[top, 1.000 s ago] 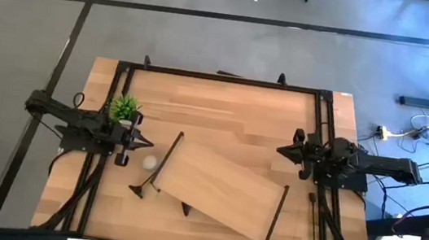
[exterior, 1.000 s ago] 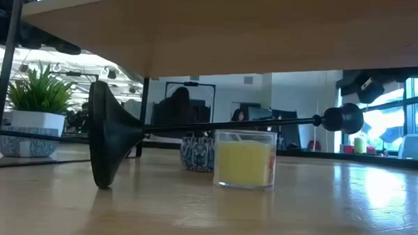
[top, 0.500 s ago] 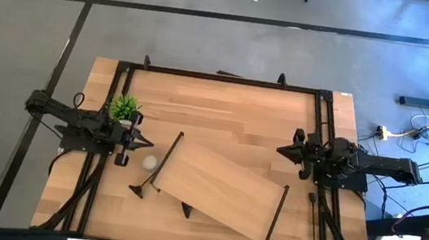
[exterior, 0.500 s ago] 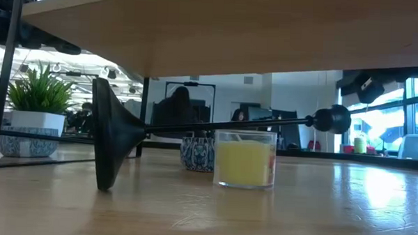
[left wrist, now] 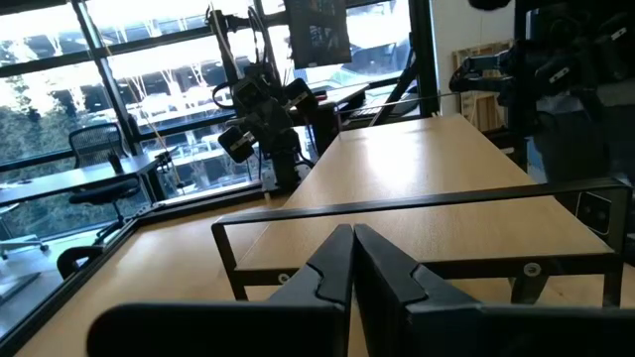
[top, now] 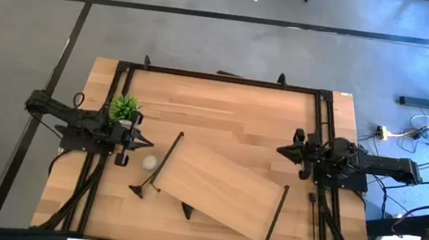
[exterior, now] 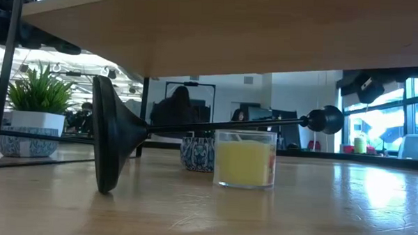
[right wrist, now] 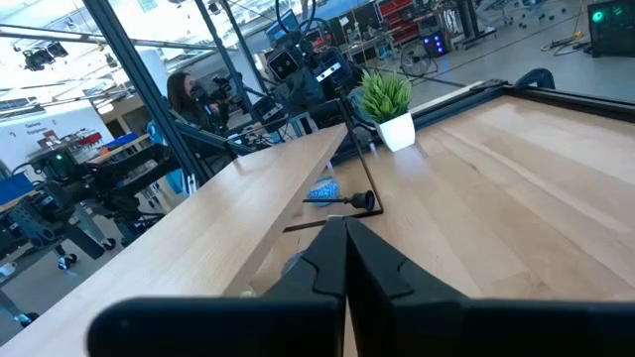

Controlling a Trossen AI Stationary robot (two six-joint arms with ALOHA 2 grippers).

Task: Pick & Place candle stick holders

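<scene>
Low view: candlestick (exterior: 216, 125) on its side, base left, cup right.

Top cam: even, soft light, no hard shadows on the pale wooden table (top: 223, 113). Low cam: dim under the wooden shelf board (exterior: 219, 27), w/ bright windows behind at 3 and 9 o'clock, so the black metal candlestick lying on its side (exterior: 125, 132) looks like a dark shape. Glare on the tabletop at 4 o'clock. The yellow candle in a glass (exterior: 244, 158) glows. Wrist cams: bright window light, near fingers blurry.
</scene>
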